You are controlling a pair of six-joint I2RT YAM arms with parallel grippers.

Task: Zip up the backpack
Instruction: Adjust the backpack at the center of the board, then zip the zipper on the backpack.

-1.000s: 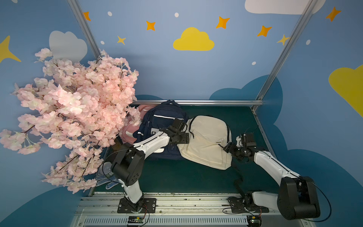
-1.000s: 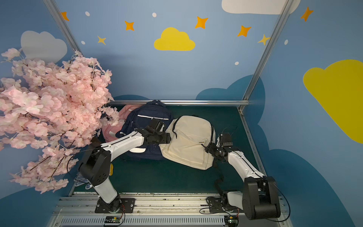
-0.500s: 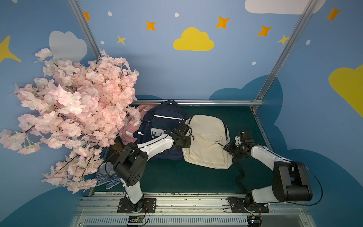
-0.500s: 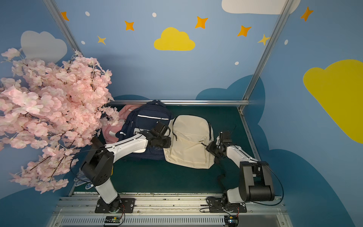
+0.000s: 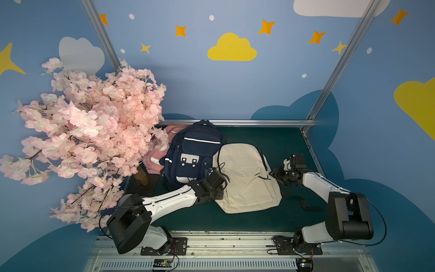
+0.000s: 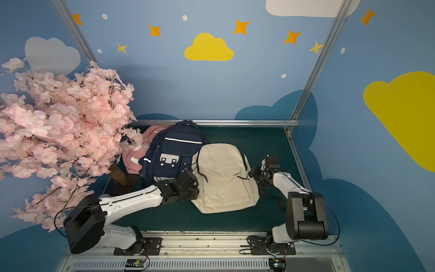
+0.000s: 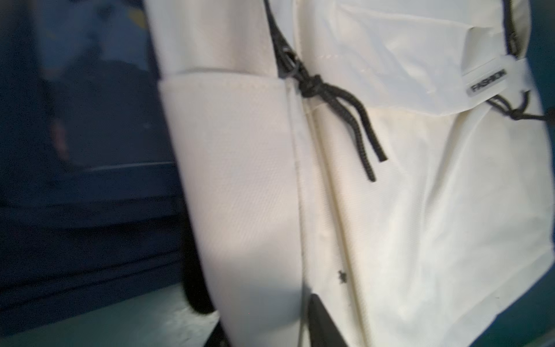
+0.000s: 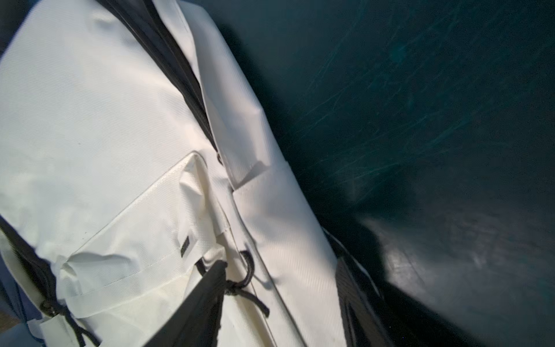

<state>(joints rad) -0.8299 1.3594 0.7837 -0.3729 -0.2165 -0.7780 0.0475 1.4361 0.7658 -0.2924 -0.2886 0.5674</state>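
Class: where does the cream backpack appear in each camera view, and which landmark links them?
In a top view: cream backpack just right of centre, beside the navy backpack.
In a top view: same place.
Left wrist: fills centre and right.
Right wrist: fills the left half.
Shared landmark: its knotted black zip cord.

Cream backpack: matt woven cloth, fine ribbed weave, soft creases. Zip cord: black braided cord. Label: smooth translucent rubbery tab. Navy backpack: matt cloth. Table mat: dark green, scuffed, faint sheen. Frame rail: brushed metal. Arm shell: smooth glossy white plastic.
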